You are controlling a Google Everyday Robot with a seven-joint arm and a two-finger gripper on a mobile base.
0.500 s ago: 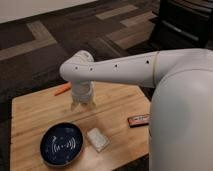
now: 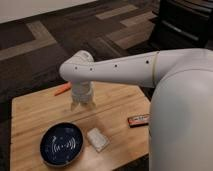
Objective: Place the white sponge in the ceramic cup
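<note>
gripper: pointing down at the back-left part of the wooden table, tip well above the surface, under the white wrist
gripper state: cannot tell, the business end blends into the wrist housing from this angle; nothing visibly carried
white sponge: lying flat on the table near the front edge, just beside the rim of the blue patterned plate on the plate's picture-right side; looks apart from it but the gap is small
key relation: the sponge lies toward the camera from the gripper and slightly to picture-right, with bare table between them; not under the tool, not in its grasp
sponge axis: long side runs diagonally, back-left end to front-right end, so I'd judge the wrist needs to yaw to close across the short side
ceramic cup: can't pick it out; a pale shape sits right at the gripper but I can't separate it from the wrist, so it may be hidden there
other items: dark bar with red print to picture-right near the table edge, well apart from the sponge; orange pen-like thing behind the arm at the back edge
step (my read): pick not yet done; approach to the sponge comes first
risk: the plate rim is close on one side of the sponge, so a sloppy descent could clip it
</note>
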